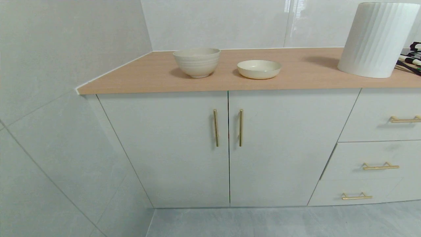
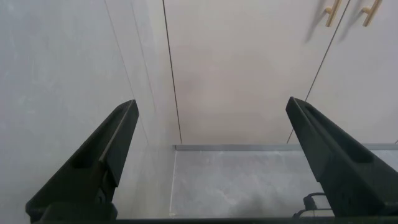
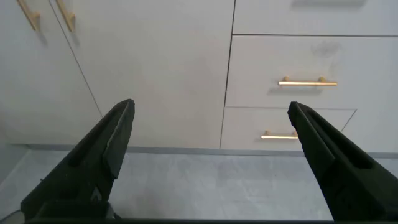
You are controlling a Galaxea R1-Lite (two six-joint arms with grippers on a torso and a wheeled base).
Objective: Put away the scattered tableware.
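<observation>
- Cream deep bowl (image 1: 196, 62), ribbed on the outside, stands upright on the wooden countertop (image 1: 296, 75) toward its left end, above the left door.
- Cream shallow bowl (image 1: 259, 68) sits upright on the same countertop, to the right of the deep bowl; near it, not touching.
- The left gripper (image 2: 211, 106) has its fingers spread wide with nothing between them. It hangs low before the left door, with the grey floor (image 2: 249, 180) below and the tiled wall (image 2: 56, 74) beside it.
- The right gripper (image 3: 211, 106) is likewise spread wide and holds nothing. It hangs low, facing the drawers (image 3: 311, 56).
- The double doors (image 1: 171, 148) under the bowls are shut, with two upright brass bar handles (image 1: 216, 127) side by side at the centre seam.
- Three drawers are stacked right of the doors, all shut, each with a horizontal brass handle.
- A ribbed white container (image 1: 378, 39) stands at the countertop's right end, well apart from both bowls.
- Dark-handled utensils (image 1: 411, 61) lie just beyond it; kind unclear.
</observation>
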